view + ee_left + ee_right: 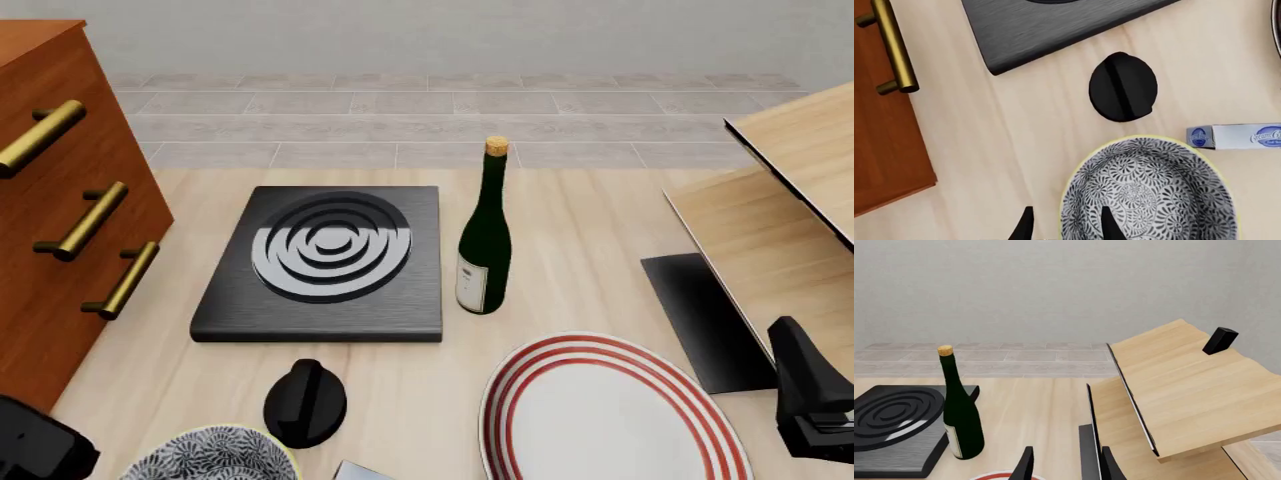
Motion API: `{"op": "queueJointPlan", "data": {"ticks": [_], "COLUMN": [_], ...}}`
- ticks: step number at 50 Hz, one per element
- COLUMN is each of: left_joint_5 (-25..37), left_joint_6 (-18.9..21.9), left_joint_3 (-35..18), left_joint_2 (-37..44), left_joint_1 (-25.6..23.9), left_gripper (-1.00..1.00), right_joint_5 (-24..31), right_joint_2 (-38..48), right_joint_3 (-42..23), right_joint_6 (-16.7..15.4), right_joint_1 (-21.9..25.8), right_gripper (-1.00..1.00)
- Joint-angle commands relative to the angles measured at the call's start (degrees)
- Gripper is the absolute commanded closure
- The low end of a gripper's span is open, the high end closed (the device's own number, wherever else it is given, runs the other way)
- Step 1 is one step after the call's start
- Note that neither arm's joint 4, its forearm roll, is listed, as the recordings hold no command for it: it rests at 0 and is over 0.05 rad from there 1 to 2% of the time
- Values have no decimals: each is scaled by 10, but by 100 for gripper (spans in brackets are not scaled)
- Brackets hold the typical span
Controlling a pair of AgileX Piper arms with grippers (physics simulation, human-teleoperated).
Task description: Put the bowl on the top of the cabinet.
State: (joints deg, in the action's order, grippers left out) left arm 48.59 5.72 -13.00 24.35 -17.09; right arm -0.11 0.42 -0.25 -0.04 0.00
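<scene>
The bowl (pixel 211 455) sits on the worktop (pixel 587 215) at its near edge, left of the red-ringed plate (pixel 607 412) and just beside a black knob (pixel 306 401). The left hand (pixel 1065 225) hovers over its rim, fingers apart. The cabinet (pixel 60 200) stands far left. The right hand (pixel 1066 465) is apart, empty.
</scene>
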Motion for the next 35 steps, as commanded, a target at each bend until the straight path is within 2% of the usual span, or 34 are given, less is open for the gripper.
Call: {"op": "queueJointPlan", "data": {"ticks": [1,19,35], "left_joint_5": [4,-23,-75], "left_joint_6": [-1,1,11], "left_joint_3": [5,31,66], "left_joint_2": [-2,2,24], "left_joint_1": [-11,-19,-13], "left_gripper": [-100,-100,-100], "right_joint_5": [0,0,0], "right_joint_2": [0,0,0], "right_joint_3": [0,0,0], "right_joint_6": [0,0,0], "right_joint_1": [0,0,0], "right_gripper": [-100,-100,-100]}}
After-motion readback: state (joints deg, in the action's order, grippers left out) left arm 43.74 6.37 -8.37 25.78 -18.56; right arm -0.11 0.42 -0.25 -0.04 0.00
